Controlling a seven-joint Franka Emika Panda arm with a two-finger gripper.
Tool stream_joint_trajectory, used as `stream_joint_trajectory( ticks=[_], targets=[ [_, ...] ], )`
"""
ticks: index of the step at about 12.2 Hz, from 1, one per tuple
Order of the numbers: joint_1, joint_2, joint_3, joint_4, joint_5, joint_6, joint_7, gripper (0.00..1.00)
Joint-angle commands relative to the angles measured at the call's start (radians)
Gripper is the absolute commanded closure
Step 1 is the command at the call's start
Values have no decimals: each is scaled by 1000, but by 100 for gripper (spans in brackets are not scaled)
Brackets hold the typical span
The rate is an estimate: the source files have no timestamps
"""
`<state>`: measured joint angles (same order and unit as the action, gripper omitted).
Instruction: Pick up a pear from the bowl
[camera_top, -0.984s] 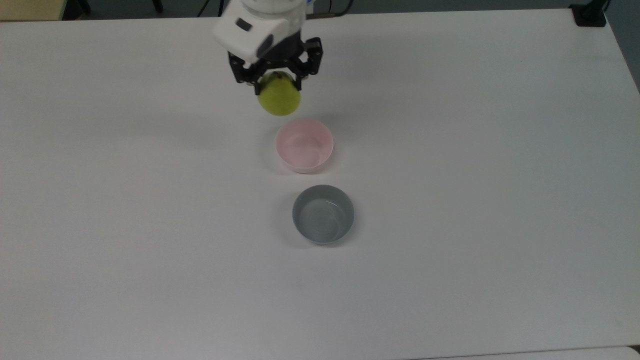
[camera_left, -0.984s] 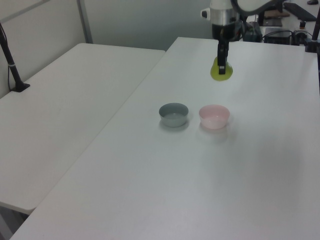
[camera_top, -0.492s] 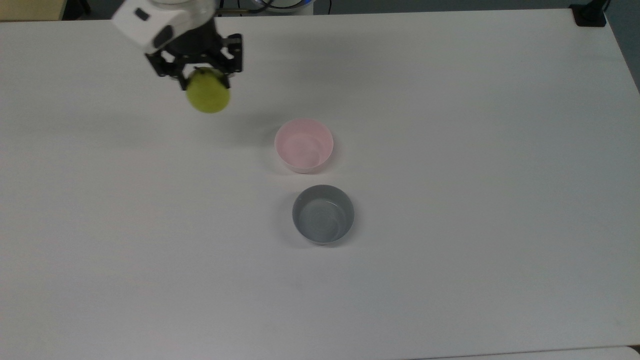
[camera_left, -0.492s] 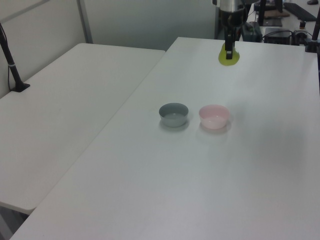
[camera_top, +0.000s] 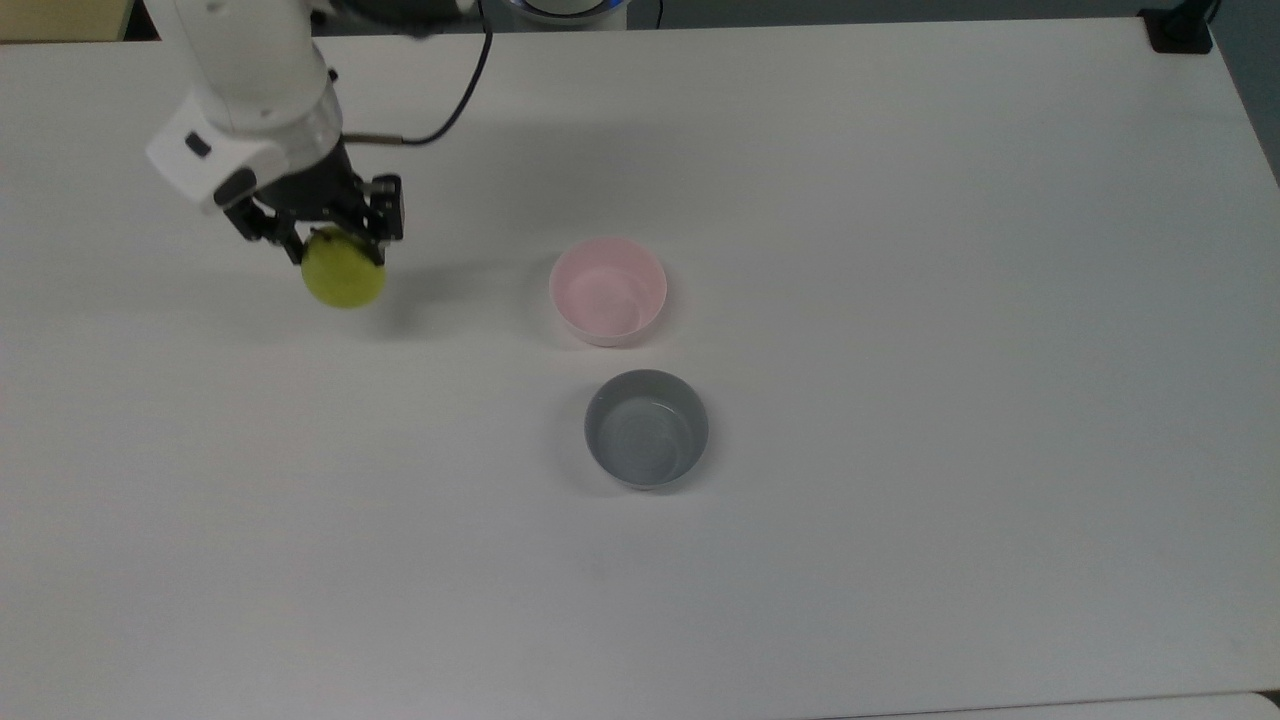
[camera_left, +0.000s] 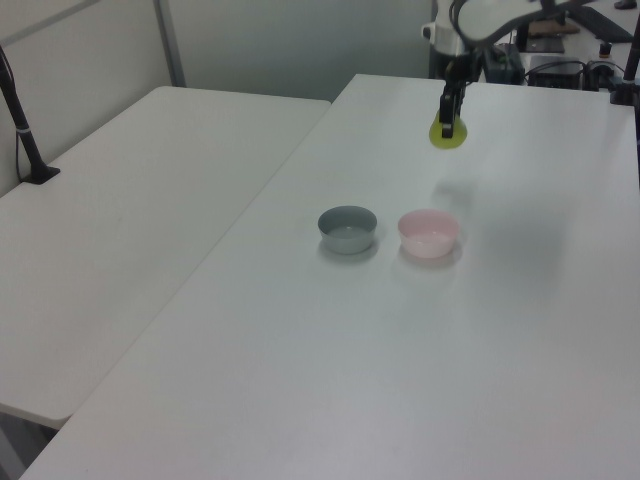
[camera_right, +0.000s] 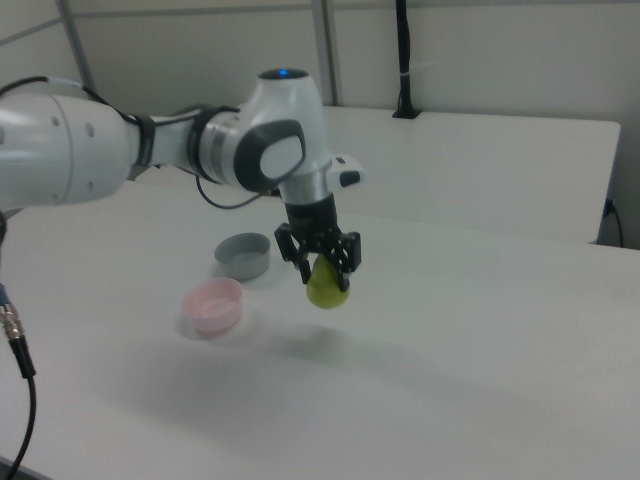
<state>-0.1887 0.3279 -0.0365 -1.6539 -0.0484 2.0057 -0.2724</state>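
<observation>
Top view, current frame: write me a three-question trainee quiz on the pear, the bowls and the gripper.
1. True or false: the pear lies inside the pink bowl.
2. Which bowl sits nearer the top view's bottom edge? A) the pink bowl B) the grey bowl
3. Fill in: the gripper is shut on the ____.

Key: 1 false, the pear hangs above the table, off to the top view's left of both empty bowls. 2 B. 3 pear.
</observation>
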Motion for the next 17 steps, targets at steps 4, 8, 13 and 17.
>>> stream_joint_trajectory(
  ticks=[4,8,13,17],
  targets=[
    [-2,122,0,0,-37,122,15,47],
    [-2,132,0,0,-42,136,15,22],
    [-2,94,0,2,-41,111,18,0],
    [31,-47,10,9,-34,-59,50,0]
  ],
)
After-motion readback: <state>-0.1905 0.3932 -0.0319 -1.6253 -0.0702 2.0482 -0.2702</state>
